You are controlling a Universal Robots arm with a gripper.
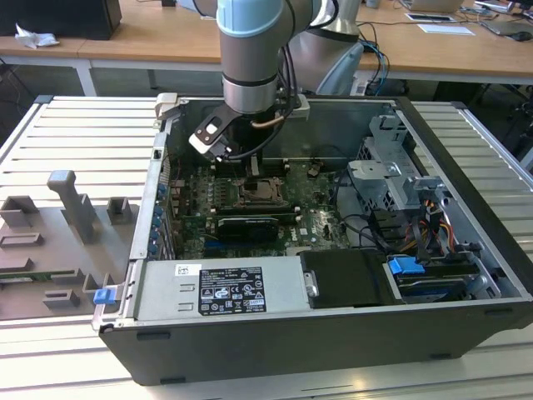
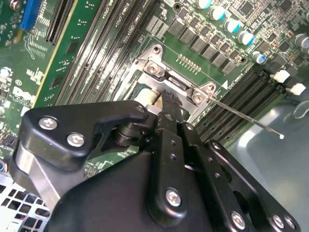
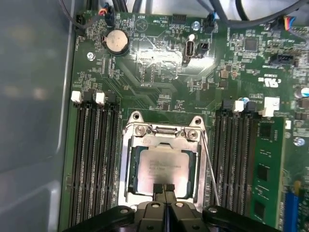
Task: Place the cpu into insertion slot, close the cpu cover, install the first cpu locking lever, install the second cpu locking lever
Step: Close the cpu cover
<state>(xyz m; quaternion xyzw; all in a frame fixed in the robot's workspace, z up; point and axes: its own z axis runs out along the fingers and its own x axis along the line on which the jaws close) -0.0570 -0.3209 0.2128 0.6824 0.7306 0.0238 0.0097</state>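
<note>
In the first wrist view the cpu (image 3: 161,166) lies flat in the insertion slot (image 3: 126,195). The silvery cpu cover (image 3: 164,137) is folded down over it, and the chip's pale top shows through the window. My gripper (image 3: 164,187) is shut, its two black fingertips pressed together at the near edge of the cover with nothing seen between them. A thin wire locking lever (image 3: 211,171) runs along one side of the socket, slanting away from it. In the second wrist view this lever (image 2: 241,116) sticks out over the memory slots, beyond my gripper (image 2: 166,99). In the exterior view the arm hangs over the socket (image 1: 254,193).
Long black memory slots (image 3: 94,159) flank the socket on both sides, and a coin battery (image 3: 117,41) sits further up the board. The grey case wall (image 3: 34,121) is close beside it. The exterior view also shows a black graphics card (image 1: 248,225), power supply (image 1: 221,287) and drive cage (image 1: 400,179).
</note>
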